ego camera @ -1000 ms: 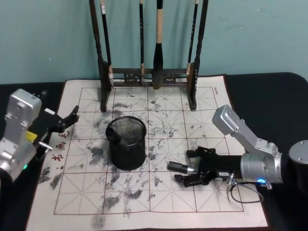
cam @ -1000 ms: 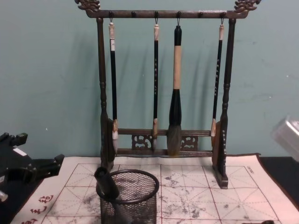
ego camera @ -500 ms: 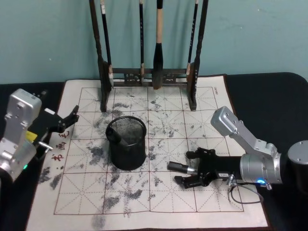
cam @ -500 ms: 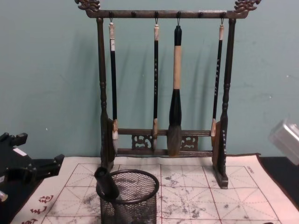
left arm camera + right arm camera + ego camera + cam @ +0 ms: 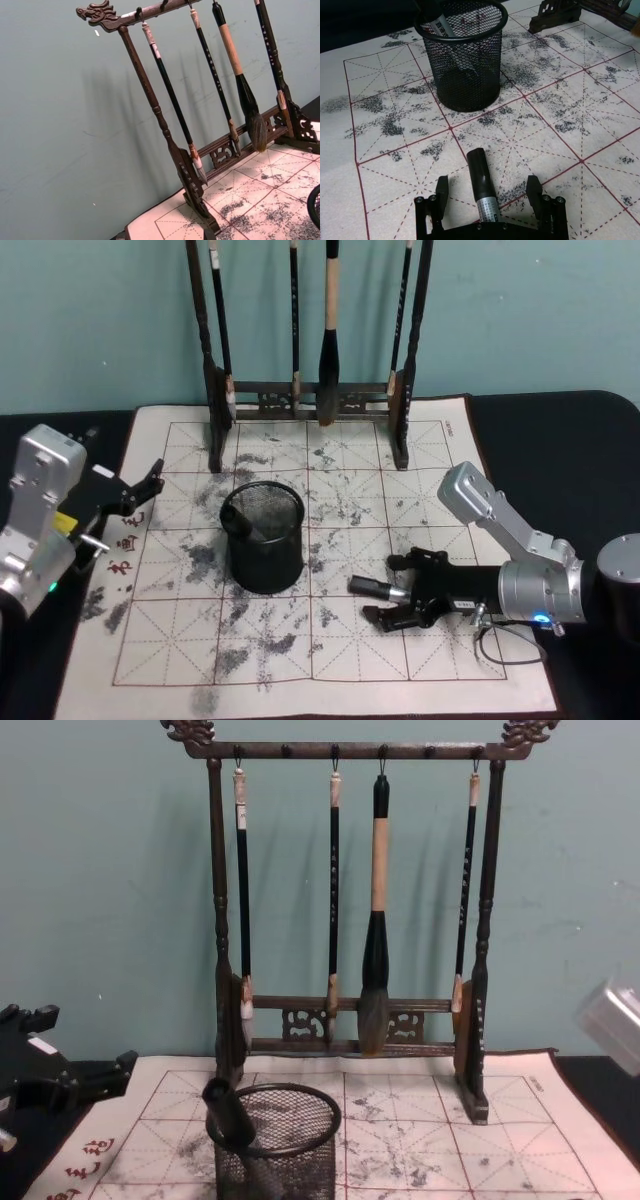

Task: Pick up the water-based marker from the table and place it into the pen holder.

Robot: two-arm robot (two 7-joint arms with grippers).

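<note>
Right gripper (image 5: 382, 587): low over the near right part of the mat, with its fingers (image 5: 441, 192) spread wide, one on each side of the marker and neither touching it.
Marker (image 5: 482, 186): lying flat on the mat between the right gripper's fingers, its black cap pointing toward the pen holder.
Mat (image 5: 420, 490): cream with a red grid and ink stains, spread over the dark counter (image 5: 560, 440).
Pen holder (image 5: 265, 540): upright on the middle of the mat, near the marker's cap end but apart from it. A second marker (image 5: 240, 521) leans inside against its rim.
Left gripper (image 5: 150, 490): parked at the left edge of the mat, fingers spread, holding nothing.
Brush rack (image 5: 220, 920): standing at the far edge of the mat, with four brushes (image 5: 375, 950) hanging from its top bar.
</note>
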